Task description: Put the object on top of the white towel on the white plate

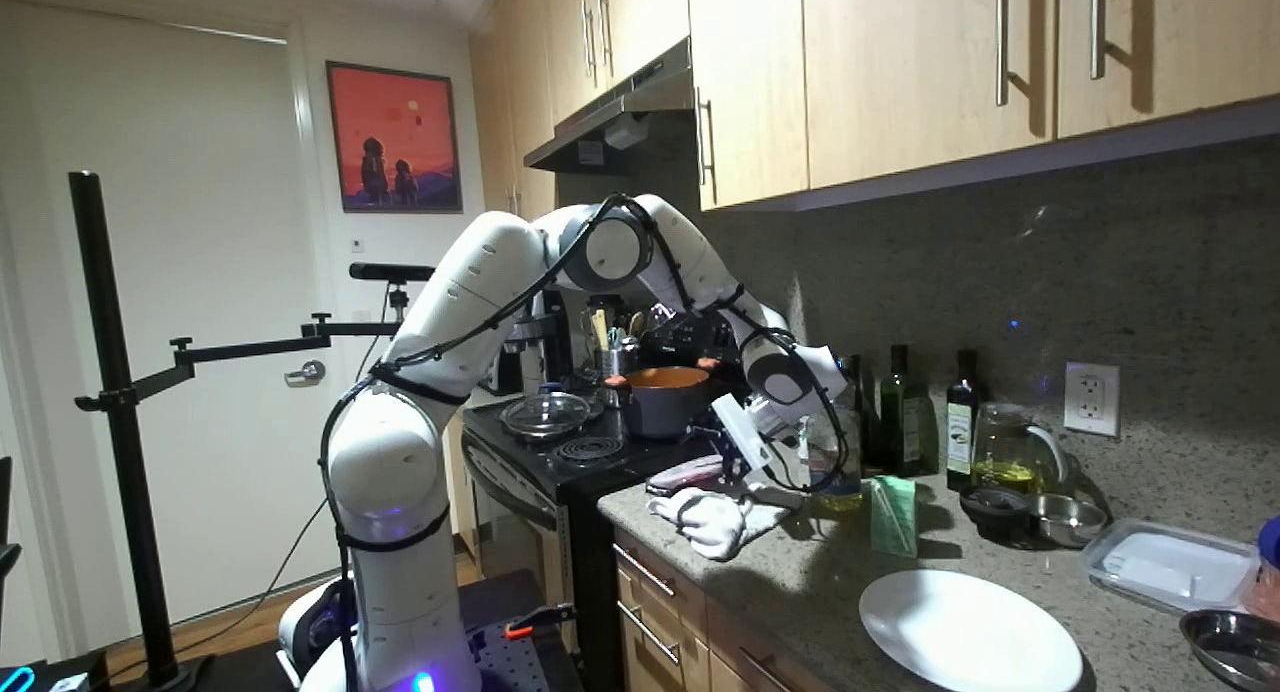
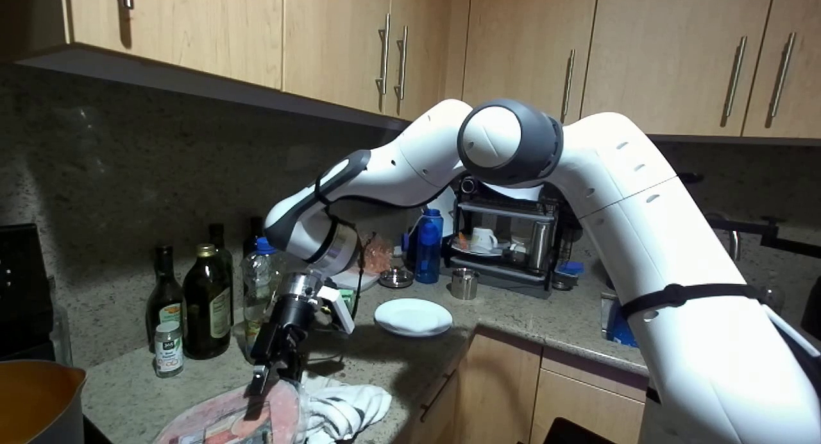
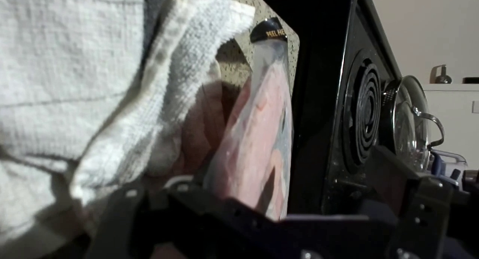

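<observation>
- The meat packet [image 2: 224,423] is laid just beside the towel [image 2: 353,405] on the table [image 2: 122,396] — contact cannot be told.
- The jaws are spread apart; in the wrist view the packet's towel-side edge is seen between them, so a squeeze across it seems called for.
- The plate [image 2: 414,317] is set well apart.

Arm [image 1: 485,267] arched, elbow [image 2: 494,136] well above white towel [image 1: 712,520]. Forearm slopes down to tilted wrist [image 2: 308,237], higher than towel. Jaws angled down just beside towel, fingers [image 3: 423,210] spread wide; can't tell if touching it.
</observation>
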{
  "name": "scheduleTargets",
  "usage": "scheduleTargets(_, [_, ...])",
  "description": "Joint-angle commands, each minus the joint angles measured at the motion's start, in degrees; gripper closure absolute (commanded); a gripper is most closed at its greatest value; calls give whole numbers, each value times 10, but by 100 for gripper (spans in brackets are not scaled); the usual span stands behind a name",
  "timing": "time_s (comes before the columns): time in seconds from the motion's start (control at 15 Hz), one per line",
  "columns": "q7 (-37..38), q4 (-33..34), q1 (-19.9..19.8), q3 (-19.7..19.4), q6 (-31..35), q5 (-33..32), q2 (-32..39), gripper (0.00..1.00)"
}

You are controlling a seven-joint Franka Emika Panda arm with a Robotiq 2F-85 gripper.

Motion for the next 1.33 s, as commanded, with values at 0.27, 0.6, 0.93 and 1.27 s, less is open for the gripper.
scheduleTargets(0.27, [60, 22, 15, 5, 8, -15, -12, 0])
scheduleTargets(0.6, [89, 22, 27, 4, 44, -47, -21, 0])
scheduleTargets(0.93, [117, 16, 32, 12, 68, -79, -36, 0])
scheduleTargets(1.27, [123, 16, 33, 21, 64, -99, -45, 26])
